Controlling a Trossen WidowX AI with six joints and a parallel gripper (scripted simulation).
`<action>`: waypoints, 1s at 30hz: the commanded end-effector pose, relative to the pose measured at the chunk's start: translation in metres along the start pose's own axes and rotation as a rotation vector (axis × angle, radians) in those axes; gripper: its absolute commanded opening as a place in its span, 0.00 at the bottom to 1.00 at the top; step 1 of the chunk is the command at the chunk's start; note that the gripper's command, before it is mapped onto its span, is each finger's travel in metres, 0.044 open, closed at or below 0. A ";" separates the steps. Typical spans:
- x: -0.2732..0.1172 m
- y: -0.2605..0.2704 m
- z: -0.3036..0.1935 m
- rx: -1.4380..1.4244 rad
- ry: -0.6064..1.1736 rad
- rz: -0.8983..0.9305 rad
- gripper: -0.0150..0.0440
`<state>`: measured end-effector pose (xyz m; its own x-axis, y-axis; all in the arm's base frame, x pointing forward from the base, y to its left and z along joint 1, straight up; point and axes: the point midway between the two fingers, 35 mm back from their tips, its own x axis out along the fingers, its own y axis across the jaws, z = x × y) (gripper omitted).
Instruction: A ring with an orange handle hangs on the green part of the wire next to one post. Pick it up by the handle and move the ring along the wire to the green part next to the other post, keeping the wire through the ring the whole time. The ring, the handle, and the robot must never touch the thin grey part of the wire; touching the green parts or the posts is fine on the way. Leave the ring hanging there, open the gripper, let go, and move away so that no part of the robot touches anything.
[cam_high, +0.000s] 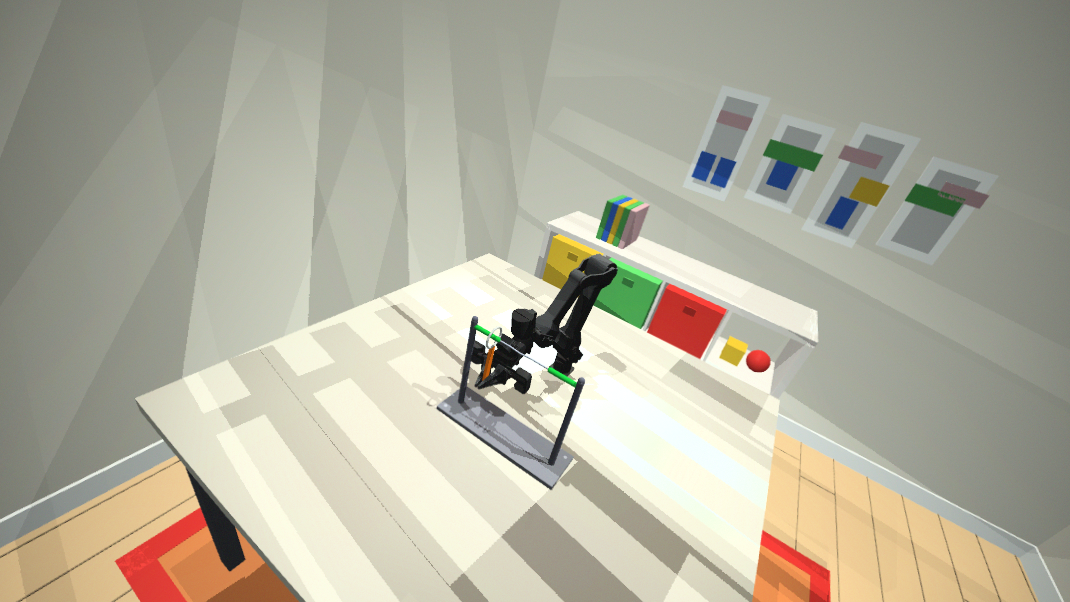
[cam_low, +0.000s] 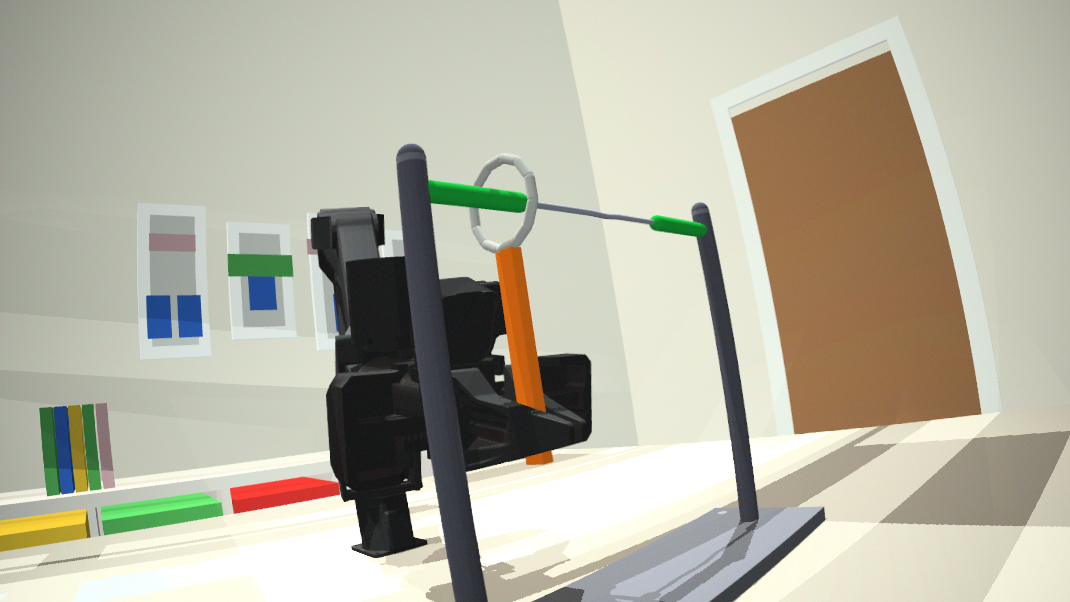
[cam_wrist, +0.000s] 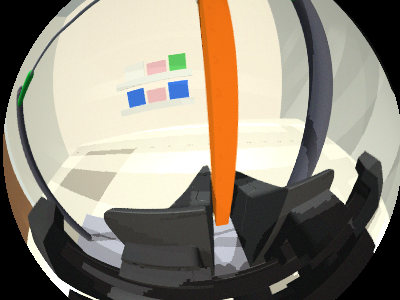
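In the top and exterior views, the ring (cam_high: 495, 327) (cam_low: 535, 183) is around the wire at the left green part (cam_high: 482, 330) (cam_low: 456, 194), near that part's inner end. The wire runs through the ring's opening, with the top of the ring above it and the bottom below it. Whether the side of the ring touches the wire, I cannot tell.

The orange handle (cam_high: 488, 363) (cam_low: 519, 321) (cam_wrist: 224, 100) slants down from the ring, close to upright. The gripper (cam_high: 484, 376) (cam_low: 534, 426) (cam_wrist: 211, 170) is nearly closed, its fingers pinching the lower part of the handle, whose end sticks out below them in the exterior view.

The left post (cam_high: 467, 366) (cam_low: 430, 321) (cam_wrist: 322, 90) stands near the ring and the gripper; it appears on the right in the wrist view. The thin grey part (cam_high: 529, 357) (cam_low: 598, 214) (cam_wrist: 55, 37) of the wire stretches from there to the right green part (cam_high: 562, 375) (cam_low: 677, 225) (cam_wrist: 25, 89), which meets the right post (cam_high: 567, 419) (cam_low: 724, 351) (cam_wrist: 30, 155). The ring is well apart from that post.

Both posts rise from a grey base plate (cam_high: 553, 479) (cam_low: 793, 520) on the tabletop (cam_high: 336, 449) (cam_low: 860, 486). The black arm (cam_high: 591, 273) (cam_low: 355, 239) reaches in from the far side of the wire in the top view.
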<state>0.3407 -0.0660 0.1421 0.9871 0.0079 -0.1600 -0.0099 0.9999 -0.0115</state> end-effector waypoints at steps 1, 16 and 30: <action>0.000 0.005 0.001 0.000 -0.001 0.000 0.00; 0.000 0.020 0.002 0.003 0.004 0.001 0.00; 0.000 0.033 0.002 0.003 0.007 -0.007 0.00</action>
<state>0.3412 -0.0364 0.1418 0.9853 0.0043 -0.1711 -0.0065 0.9999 -0.0126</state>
